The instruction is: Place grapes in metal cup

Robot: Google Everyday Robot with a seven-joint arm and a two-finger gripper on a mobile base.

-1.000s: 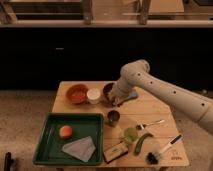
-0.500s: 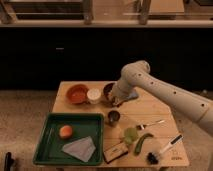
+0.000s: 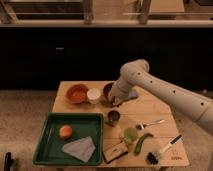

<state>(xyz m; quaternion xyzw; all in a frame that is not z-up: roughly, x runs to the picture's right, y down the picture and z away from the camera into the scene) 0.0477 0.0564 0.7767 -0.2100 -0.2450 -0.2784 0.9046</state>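
Table (image 3: 150, 112) of light wood carries everything here, and the metal cup (image 3: 113, 118) stands near its middle, upright, with a dark inside. All places below are given from that cup.

Above the cup, toward the far edge of the table, the white arm (image 3: 165, 92) reaches in from the right and bends down, ending at the end effector (image 3: 116, 101). The end effector sits just beyond the cup, over or against the dark bowl (image 3: 108, 90); it is shut, but whether it is clamped on something thin cannot be told. Grapes are not plainly visible anywhere; a dark spot at the tip of the end effector may be them, but this cannot be told.

Left of the dark bowl, farther from the cup, stand the white round cup (image 3: 93, 95) and then the orange bowl (image 3: 77, 93).

Left of and below the cup lies the green tray (image 3: 46, 145), which holds an orange fruit (image 3: 65, 131) and a grey cloth (image 3: 81, 148).

Right of the cup lies a fork (image 3: 151, 122). Below the cup and slightly right are a pale green round object (image 3: 130, 134), a green pepper-like piece (image 3: 142, 142), and a small sponge-like block (image 3: 115, 152). Farther right and lower lies the black-bristled brush (image 3: 161, 152).
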